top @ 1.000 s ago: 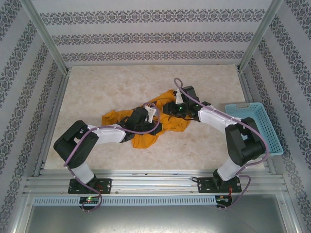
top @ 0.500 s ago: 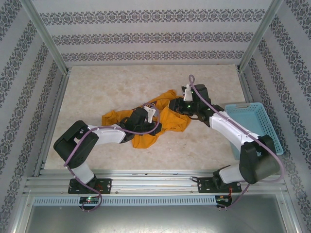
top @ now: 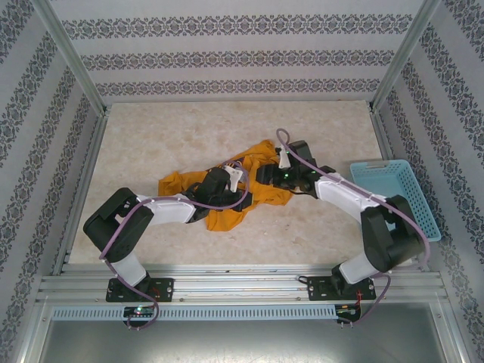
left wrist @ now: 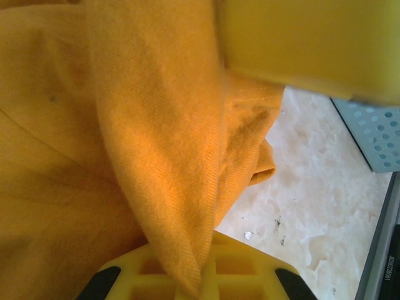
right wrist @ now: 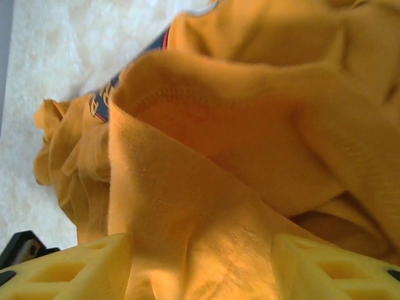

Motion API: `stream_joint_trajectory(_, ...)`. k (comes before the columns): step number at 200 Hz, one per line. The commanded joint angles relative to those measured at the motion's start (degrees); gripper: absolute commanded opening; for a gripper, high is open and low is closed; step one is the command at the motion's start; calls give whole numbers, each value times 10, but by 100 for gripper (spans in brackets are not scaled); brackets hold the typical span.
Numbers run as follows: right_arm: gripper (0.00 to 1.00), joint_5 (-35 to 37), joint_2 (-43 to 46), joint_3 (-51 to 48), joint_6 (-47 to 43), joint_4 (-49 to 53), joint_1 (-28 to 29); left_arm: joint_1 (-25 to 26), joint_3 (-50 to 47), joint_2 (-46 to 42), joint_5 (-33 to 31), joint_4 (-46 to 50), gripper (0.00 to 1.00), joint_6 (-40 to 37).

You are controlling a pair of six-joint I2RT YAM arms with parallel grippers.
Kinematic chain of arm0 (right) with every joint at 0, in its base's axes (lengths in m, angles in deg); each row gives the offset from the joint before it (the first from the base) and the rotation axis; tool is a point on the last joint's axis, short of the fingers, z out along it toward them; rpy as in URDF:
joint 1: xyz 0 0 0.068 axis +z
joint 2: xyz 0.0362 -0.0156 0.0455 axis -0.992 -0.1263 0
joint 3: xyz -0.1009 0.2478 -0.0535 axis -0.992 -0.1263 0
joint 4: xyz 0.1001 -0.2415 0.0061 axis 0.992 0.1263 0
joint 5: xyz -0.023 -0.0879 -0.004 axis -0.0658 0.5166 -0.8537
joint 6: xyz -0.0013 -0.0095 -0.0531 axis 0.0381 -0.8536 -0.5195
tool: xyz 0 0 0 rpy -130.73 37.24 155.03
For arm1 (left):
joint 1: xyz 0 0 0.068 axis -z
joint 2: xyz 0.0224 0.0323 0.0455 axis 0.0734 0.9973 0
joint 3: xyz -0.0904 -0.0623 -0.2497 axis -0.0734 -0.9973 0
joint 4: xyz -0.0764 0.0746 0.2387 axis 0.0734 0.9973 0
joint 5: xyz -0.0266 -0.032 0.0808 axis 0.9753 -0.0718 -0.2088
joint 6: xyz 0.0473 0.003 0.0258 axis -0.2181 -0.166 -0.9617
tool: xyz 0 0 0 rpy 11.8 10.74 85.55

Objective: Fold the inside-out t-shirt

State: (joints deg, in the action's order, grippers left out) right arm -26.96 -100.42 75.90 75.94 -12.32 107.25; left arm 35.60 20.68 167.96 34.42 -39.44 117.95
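Inspection finds one inside-out t-shirt (top: 261, 195) lying crumpled at the middle of the table (top: 166, 136), its long axis running roughly left to right across the top view, with a shorter lobe hanging toward the arm bases. The garment is neither spread flat nor folded; in this inspector's judgement the task is sitting at an early stage. The left gripper (top: 240, 187) is resting on the centre of the heap, and in its wrist view the yellow fingers (left wrist: 312, 44) are pressing together on a hanging fold of the cloth, so it is pinching the shirt. The right gripper (right wrist: 200, 269) is sitting over the heap's right-hand end; its fingers (right wrist: 75, 269) are standing well apart, with a thick ridge of cloth lying between them and running straight ahead of the jaws, unclamped. A small blue and red print (right wrist: 103, 100) is showing at a hem beyond that ridge, toward the left of the right wrist view. The governing relation is this: the cloth is lying directly between and in front of the spread right jaws, so the right arm is appearing better placed for the next grasp, with a closing rather than a reach. Count: one t-shirt, one light-blue basket (top: 382, 164) standing well apart at the table's right edge, and two grippers.
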Motion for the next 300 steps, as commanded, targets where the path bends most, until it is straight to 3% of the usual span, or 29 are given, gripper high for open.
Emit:
stream_joint_trajectory(1,60,-4,-32,19,11,-33,13,11,11,-15,26,-2,1,3)
stream_joint_trajectory(20,47,7,-38,16,33,-40,4,11,-6,-32,27,-6,7,3)
stream_joint_trajectory(44,12,64,-17,11,33,-2,-14,5,-42,-81,4,10,23,-8)
stream_joint_trajectory(63,0,121,23,-2,8,46,-23,-30,-76,-134,-19,35,36,6)
stream_joint_trajectory(83,0,155,84,-29,-17,72,-27,-75,-69,-172,-71,136,41,7)
stream_joint_trajectory(109,0,183,159,-60,-33,94,-27,-95,-21,-183,-163,279,48,-10)
stream_joint_trajectory(128,0,199,199,-75,-39,108,-26,-108,12,-161,-182,335,51,1)
stream_joint_trajectory(197,0,231,253,-83,-58,133,-15,-117,61,-55,-155,323,51,47)
stream_joint_trajectory(245,0,247,274,-74,-79,140,-3,-133,103,-10,-161,326,42,36)
stream_joint_trajectory(300,0,272,316,-72,-102,163,-1,-145,145,28,-167,364,42,25)
